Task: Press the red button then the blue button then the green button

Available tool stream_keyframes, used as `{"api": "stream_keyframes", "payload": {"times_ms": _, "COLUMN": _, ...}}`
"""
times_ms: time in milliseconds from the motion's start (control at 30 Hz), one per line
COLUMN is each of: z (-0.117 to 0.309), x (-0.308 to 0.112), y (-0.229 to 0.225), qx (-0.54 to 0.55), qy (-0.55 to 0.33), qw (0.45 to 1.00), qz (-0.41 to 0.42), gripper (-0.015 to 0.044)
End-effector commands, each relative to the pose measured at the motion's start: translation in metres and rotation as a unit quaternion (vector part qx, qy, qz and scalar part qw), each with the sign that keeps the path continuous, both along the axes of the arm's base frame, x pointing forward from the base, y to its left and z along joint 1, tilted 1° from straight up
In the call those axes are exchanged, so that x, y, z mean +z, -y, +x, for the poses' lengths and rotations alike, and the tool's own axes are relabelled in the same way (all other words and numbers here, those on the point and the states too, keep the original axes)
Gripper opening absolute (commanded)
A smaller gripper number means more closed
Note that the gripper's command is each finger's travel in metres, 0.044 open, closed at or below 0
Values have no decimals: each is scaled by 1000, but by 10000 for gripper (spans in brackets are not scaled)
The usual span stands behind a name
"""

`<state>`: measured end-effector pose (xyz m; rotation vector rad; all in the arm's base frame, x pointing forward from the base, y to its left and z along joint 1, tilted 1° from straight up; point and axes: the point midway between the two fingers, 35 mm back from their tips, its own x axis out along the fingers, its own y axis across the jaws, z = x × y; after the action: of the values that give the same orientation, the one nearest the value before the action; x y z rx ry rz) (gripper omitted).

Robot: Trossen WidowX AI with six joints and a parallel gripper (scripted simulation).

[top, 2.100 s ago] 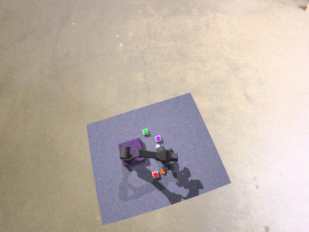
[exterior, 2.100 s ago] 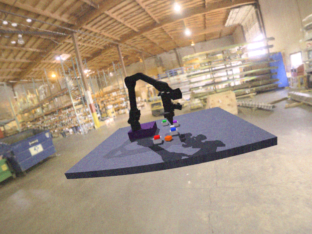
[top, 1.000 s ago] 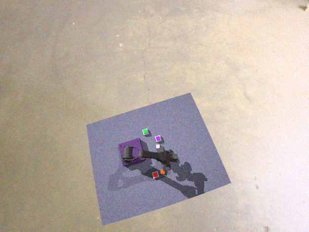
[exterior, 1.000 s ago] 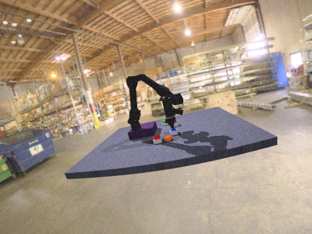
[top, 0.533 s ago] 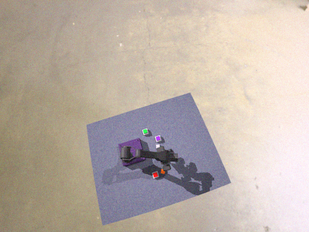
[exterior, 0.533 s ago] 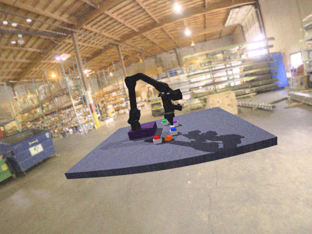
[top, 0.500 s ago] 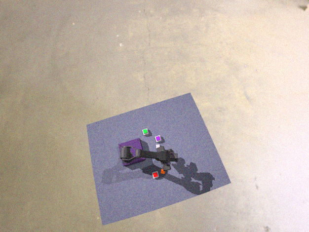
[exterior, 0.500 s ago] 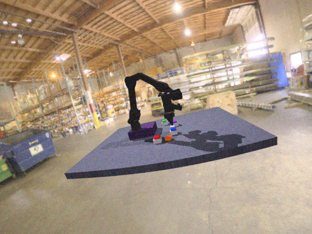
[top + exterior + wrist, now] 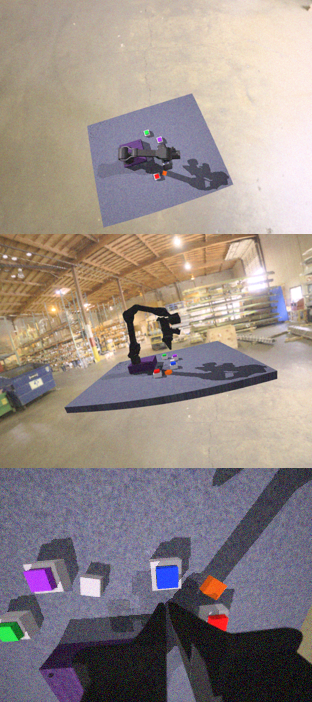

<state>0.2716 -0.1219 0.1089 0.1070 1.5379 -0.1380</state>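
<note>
The red button (image 9: pixel 156 176) (image 9: pixel 157 371) (image 9: pixel 218 622) stands in its pale housing, partly behind a finger in the wrist view. The blue button (image 9: pixel 173 363) (image 9: pixel 167 577) stands out of its housing; in the top view the arm hides it. The green button (image 9: pixel 146 132) (image 9: pixel 164 355) (image 9: pixel 10 632) is on the far side, at the left edge of the wrist view. My gripper (image 9: pixel 170 349) (image 9: pixel 165 606) is shut and empty, pointing down high above the table, touching no button. In the wrist view its tips show just below the blue button.
A purple button (image 9: pixel 159 139) (image 9: pixel 174 355) (image 9: pixel 40 580) stands near the green one. A white block (image 9: pixel 91 586) lies between the purple and blue buttons. An orange block (image 9: pixel 164 173) (image 9: pixel 168 372) (image 9: pixel 213 587) lies close to the red button. The arm's purple base (image 9: pixel 136 144) (image 9: pixel 146 366) stands on the table.
</note>
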Motion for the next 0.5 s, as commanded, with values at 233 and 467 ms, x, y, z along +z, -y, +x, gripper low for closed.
{"api": "stream_keyframes", "payload": {"times_ms": 233, "z": 16, "x": 1, "y": -144, "qx": 9, "qy": 2, "qw": 1000, "qz": 7, "gripper": 20}}
{"api": "stream_keyframes", "payload": {"times_ms": 467, "z": -12, "x": -1, "y": -235, "qx": 9, "qy": 1, "qw": 1000, "qz": 12, "gripper": 20}}
